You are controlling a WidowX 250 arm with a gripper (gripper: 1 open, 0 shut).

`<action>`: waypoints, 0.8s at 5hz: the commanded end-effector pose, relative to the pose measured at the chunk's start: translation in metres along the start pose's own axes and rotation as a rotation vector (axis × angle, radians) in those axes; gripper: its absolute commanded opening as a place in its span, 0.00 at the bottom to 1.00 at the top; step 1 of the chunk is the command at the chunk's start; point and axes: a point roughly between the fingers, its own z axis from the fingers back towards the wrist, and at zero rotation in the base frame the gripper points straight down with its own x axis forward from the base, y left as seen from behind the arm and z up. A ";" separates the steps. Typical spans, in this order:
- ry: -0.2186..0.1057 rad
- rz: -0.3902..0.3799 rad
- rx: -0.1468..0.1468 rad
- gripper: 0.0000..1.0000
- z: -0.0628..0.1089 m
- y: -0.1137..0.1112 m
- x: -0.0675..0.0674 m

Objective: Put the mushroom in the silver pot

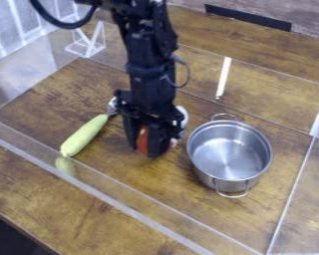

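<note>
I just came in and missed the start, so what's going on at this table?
A single robot arm is holding a toy mushroom beside a silver pot. Its gripper points straight down and is shut on the mushroom, just left of the pot as the camera sees it. The pot looks empty. A yellow-green-handled spoon lies untouched on the wooden table further left.
</note>
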 end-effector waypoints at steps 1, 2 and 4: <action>-0.052 -0.006 0.003 0.00 0.007 0.011 -0.002; -0.059 -0.041 -0.001 0.00 0.002 0.018 0.004; -0.084 -0.057 0.024 0.00 0.025 0.017 0.005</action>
